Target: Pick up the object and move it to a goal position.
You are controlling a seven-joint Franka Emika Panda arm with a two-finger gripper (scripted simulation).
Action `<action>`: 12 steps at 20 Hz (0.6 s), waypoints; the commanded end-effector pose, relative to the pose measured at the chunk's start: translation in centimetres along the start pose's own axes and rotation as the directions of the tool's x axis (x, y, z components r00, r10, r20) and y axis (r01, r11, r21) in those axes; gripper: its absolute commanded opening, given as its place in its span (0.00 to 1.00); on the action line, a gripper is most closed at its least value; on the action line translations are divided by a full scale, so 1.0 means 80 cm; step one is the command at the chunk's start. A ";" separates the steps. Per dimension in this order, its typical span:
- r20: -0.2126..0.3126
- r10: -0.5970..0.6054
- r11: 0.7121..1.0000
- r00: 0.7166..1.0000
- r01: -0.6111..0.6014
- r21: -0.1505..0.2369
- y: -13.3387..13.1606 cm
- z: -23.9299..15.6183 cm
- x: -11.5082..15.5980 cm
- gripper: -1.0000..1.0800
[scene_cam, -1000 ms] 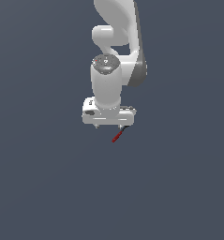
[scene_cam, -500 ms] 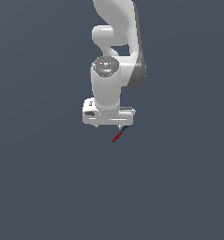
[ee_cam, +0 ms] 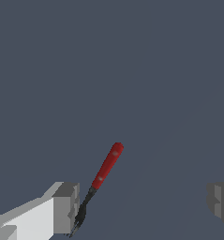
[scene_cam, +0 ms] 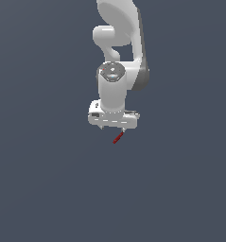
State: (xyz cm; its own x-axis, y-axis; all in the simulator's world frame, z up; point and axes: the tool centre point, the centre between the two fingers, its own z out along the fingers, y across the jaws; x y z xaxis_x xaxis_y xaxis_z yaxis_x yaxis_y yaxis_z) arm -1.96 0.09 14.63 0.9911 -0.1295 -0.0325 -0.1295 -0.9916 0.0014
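Note:
The object (ee_cam: 107, 166) is a thin dark-red stick with a blackish forked end, much narrower than the gripper. In the wrist view it lies close beside one grey fingertip (ee_cam: 66, 207), black end nearest that finger; whether they touch I cannot tell. The other fingertip (ee_cam: 220, 200) stands far off across a wide gap. My gripper (ee_cam: 144, 204) is open with nothing clamped between its fingers. In the exterior view the object (scene_cam: 118, 137) pokes out just below the white hand, under my gripper (scene_cam: 113, 127), slanting down toward the exterior view's left.
Only a plain dark grey-blue surface (scene_cam: 48, 189) surrounds the arm in both views. The white arm (scene_cam: 121, 28) rises straight above the hand.
The wrist and hand have sunk slightly and edged toward the exterior view's right. The red object stays in about the same place below the hand.

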 end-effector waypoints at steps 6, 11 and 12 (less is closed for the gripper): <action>-0.007 0.143 0.990 0.990 -0.143 0.005 -0.024 0.035 -0.024 0.96; -0.012 0.253 0.967 0.967 -0.253 0.009 -0.039 0.060 -0.044 0.96; -0.013 0.275 0.961 0.961 -0.275 0.010 -0.042 0.065 -0.048 0.96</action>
State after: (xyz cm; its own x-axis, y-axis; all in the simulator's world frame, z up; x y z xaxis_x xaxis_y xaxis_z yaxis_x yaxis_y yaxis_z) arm -5.01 3.54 10.12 0.9310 -0.3644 -0.0198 -0.3645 -0.9312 0.0009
